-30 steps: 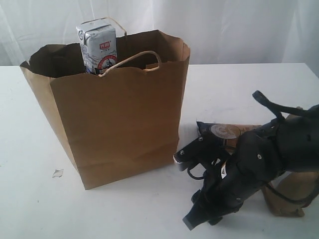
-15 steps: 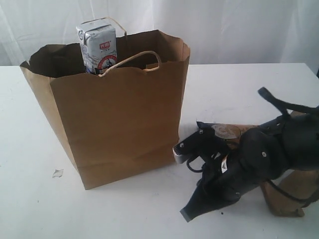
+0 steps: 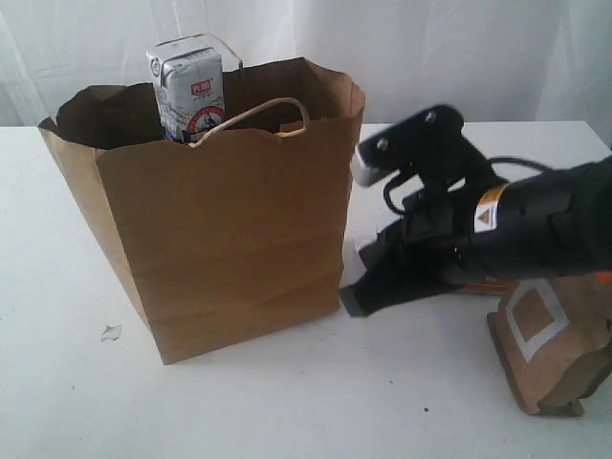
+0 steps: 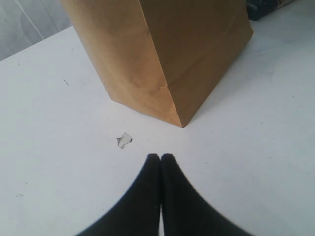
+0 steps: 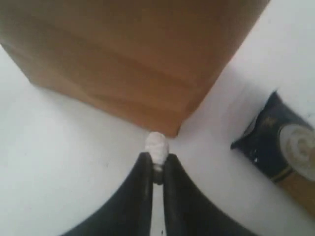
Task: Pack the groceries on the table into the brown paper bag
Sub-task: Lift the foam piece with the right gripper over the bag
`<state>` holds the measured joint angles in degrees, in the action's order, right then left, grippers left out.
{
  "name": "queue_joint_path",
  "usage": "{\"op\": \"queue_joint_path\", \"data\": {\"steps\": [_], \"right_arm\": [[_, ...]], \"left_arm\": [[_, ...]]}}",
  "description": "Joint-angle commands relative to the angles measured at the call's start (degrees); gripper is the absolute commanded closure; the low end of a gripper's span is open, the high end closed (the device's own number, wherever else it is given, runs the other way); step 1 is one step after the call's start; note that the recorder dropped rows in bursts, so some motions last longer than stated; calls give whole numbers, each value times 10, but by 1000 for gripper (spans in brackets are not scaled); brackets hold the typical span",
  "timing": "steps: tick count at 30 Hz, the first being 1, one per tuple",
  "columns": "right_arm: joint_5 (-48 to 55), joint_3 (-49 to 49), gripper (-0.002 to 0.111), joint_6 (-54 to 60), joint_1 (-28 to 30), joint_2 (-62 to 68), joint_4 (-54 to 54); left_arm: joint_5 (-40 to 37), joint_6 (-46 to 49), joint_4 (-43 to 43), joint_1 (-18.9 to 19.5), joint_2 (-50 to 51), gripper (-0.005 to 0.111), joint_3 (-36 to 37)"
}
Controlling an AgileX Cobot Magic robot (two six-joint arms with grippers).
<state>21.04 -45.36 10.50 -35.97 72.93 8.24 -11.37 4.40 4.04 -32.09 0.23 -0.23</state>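
Outwardly, in the exterior view, we see the brown paper bag (image 3: 229, 229) standing upright on the white table (image 3: 239, 411), left of centre. The small white-blue carton (image 3: 188, 91) stands upright inside it and pokes above the rim behind a loop handle (image 3: 258, 110). The right gripper (image 3: 365, 164) hangs in the air just beside the bag's right wall, well below the rim, with its jaws pinched on a small white lump (image 3: 361, 172). The black arm behind it covers much of the table's right side. The brown pouch (image 3: 550, 349) lies there, partly under the arm. A white scrap (image 3: 111, 333) sits on the tabletop near the bag's lower left corner. A white curtain (image 3: 430, 48) closes off the background.

From the left wrist view, we find the left gripper (image 4: 160, 157) pressed fully together with nothing between its fingers. It is above bare table (image 4: 256, 123) and faces a bottom corner of the bag (image 4: 167, 49). The white scrap (image 4: 124, 140) lies between gripper and bag, a little to one side.

From the right wrist view, which is soft, we see the right gripper (image 5: 157, 160) nearly closed, with the small white lump (image 5: 156, 144) nipped at its tips. Beyond it a bottom corner of the bag (image 5: 128, 54) rests on the table (image 5: 59, 147). The dark-blue spaghetti packet (image 5: 275, 147) lies near that corner, apart from the bag.
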Motion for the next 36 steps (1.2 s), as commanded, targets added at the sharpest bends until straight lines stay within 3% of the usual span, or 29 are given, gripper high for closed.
{"op": "queue_joint_path", "data": {"steps": [1, 12, 36], "right_arm": [[17, -71, 108, -2, 0, -20, -1], [18, -209, 108, -2, 0, -18, -8], [19, -262, 108, 24, 14, 96, -42]], "left_arm": [[0, -1, -3, 0, -2, 106, 2], [0, -1, -3, 0, -2, 106, 2], [0, -1, -3, 0, -2, 106, 2]]}}
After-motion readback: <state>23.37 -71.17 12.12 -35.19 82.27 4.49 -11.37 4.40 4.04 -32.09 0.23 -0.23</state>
